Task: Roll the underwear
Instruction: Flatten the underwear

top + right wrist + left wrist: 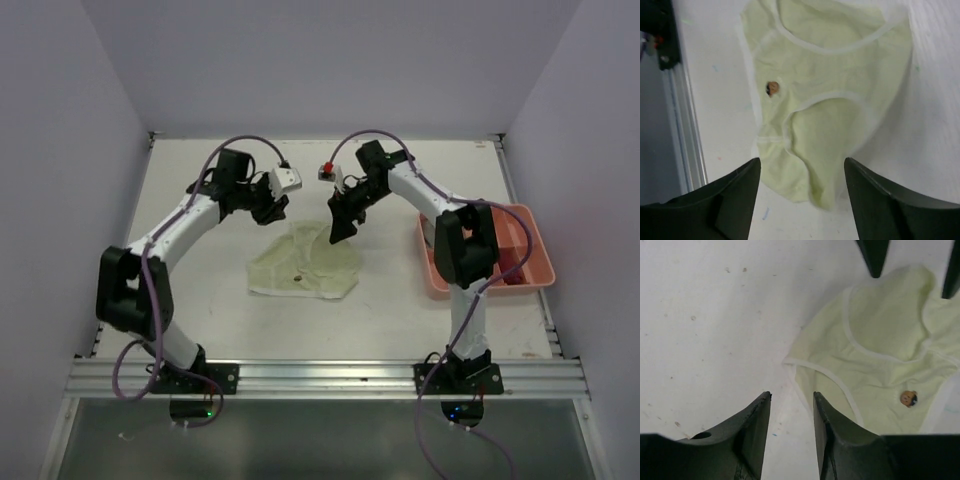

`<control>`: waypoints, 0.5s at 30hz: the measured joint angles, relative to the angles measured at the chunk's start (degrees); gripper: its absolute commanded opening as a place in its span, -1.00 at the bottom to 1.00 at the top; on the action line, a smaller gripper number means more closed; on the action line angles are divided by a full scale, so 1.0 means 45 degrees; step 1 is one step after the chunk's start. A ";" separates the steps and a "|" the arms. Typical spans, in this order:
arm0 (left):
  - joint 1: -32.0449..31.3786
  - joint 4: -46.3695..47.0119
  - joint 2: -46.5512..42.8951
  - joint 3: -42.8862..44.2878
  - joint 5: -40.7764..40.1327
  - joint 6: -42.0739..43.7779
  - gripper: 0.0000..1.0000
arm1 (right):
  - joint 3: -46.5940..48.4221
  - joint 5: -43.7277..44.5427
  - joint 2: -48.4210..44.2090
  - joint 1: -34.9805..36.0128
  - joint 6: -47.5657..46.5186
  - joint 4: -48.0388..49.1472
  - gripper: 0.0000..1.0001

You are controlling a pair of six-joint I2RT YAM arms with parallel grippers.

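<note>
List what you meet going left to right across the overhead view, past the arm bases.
left gripper → right gripper → salmon-pink tray. The pale yellow-green underwear spans the stretch of both grippers, so it gets no slot.

To my right a salmon-pink tray (520,285) sits at the edge of the white worktop (400,320) — a surface flecked with small marks. A metal rail (330,378) runs along its near edge — pale walls on three sides.

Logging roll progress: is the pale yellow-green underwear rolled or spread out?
Spread out. The pale yellow-green underwear lies flat on the table, white-trimmed edges showing in both wrist views.
</note>
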 measured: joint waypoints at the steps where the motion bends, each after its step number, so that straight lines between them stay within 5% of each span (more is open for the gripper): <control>1: -0.0015 -0.0010 0.0811 0.0578 -0.0223 -0.0374 -0.10 | 0.0005 0.0296 0.0194 -0.0257 0.0092 -0.0034 0.49; 5: 0.0136 0.0923 0.2623 0.2166 -0.1341 -0.2113 -0.05 | 0.0005 0.1710 0.0311 -0.0894 0.1059 0.0151 0.46; 10: 0.1122 0.0374 0.0967 0.1651 -0.1190 -0.2191 -0.27 | -0.0539 0.2827 -0.1253 -0.0952 0.2229 0.1025 -0.20; 15: 0.1355 -0.1481 -0.0457 0.0432 -0.0423 -0.1185 -0.37 | -0.2317 0.2812 -0.3162 -0.0695 0.2540 0.0758 -0.28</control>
